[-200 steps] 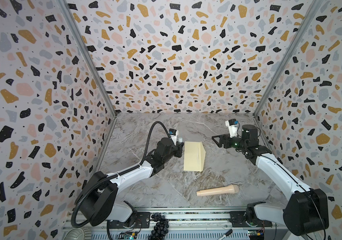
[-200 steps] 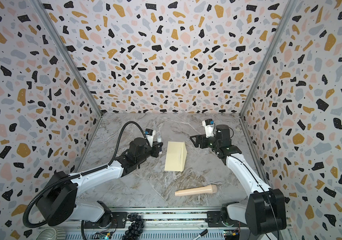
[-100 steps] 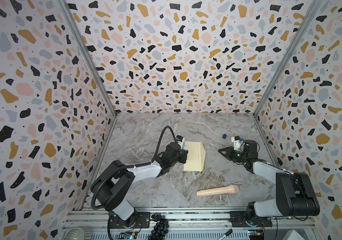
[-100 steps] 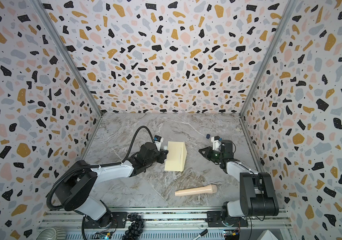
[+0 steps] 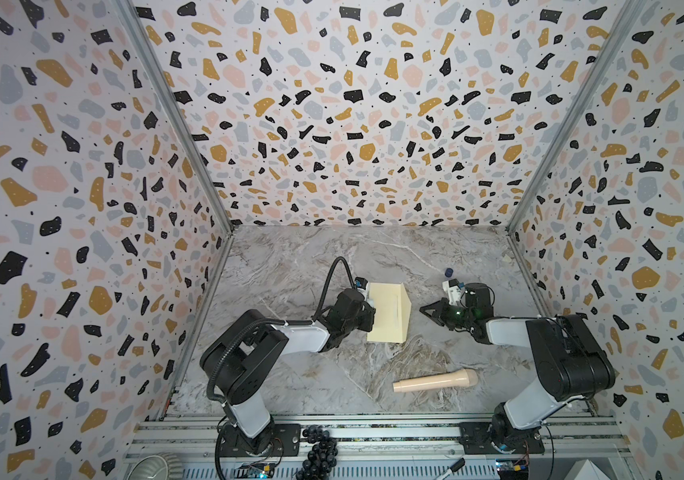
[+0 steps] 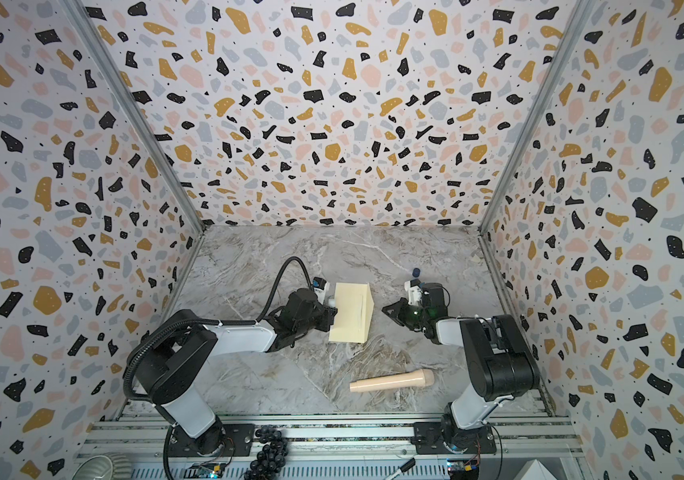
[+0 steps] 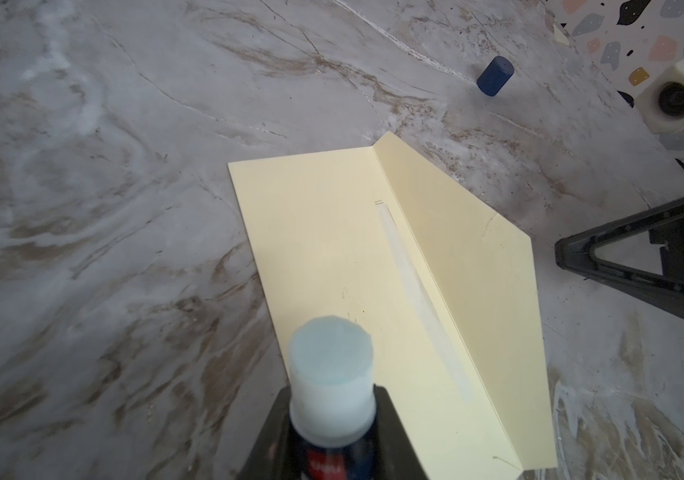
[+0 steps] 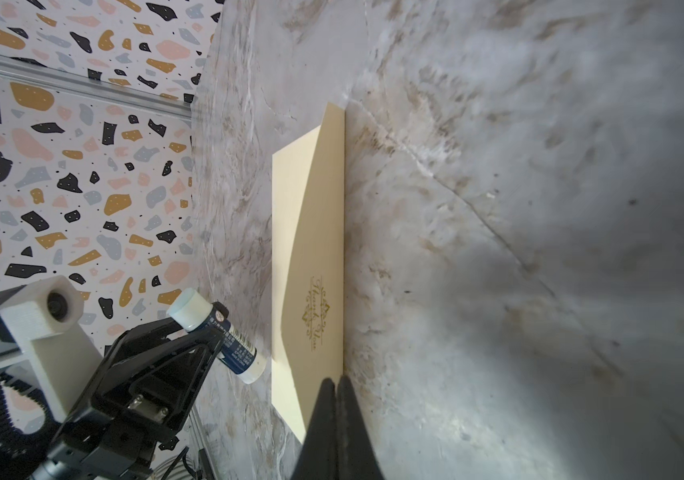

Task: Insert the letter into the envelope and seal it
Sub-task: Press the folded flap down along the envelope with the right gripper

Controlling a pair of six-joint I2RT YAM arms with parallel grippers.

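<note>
Both top views: envelope [image 5: 388,313] [image 6: 350,313] lies flat mid marble table [image 5: 290,270] [image 6: 248,266], long axis running front to back. Left gripper [image 5: 367,309] [image 6: 329,313] sits at its left long edge, clamped on a glue stick [image 5: 370,300] [image 6: 332,300] whose white tip pokes over that edge. Right gripper [image 5: 425,309] [image 6: 386,309] points at the right long edge, jaws pressed together, nothing between them; a thin gap to the paper shows. Blue cap [image 5: 449,272] [image 6: 416,272] stands behind the right gripper, apart from the envelope. Beige club-shaped stick [image 5: 435,380] [image 6: 392,381] lies nearer the front rail, well apart from everything. Nothing lies between either gripper and the envelope.

Left wrist: left gripper [image 7: 332,440] grips the glue stick [image 7: 332,365], cap off, pale blue glue face exposed, hovering over the near end of the envelope [image 7: 323,249]. Flap [image 7: 477,270] is open, angled up off the fold. A pale strip [image 7: 419,299] runs along the body just beside the fold. Blue cap [image 7: 495,76] stands upright beyond the far corner. Right gripper [image 7: 558,253] has its closed tip just beside the flap edge.

Right wrist: right gripper [image 8: 337,386] fully closed, empty, tips at the envelope [image 8: 286,249] edge; contact can't be told. Flap [image 8: 327,208] is tilted up, its gold "Thank You" emblem [image 8: 316,318] facing this camera. Beyond it, left gripper [image 8: 212,328] holds the glue stick [image 8: 232,345].
</note>
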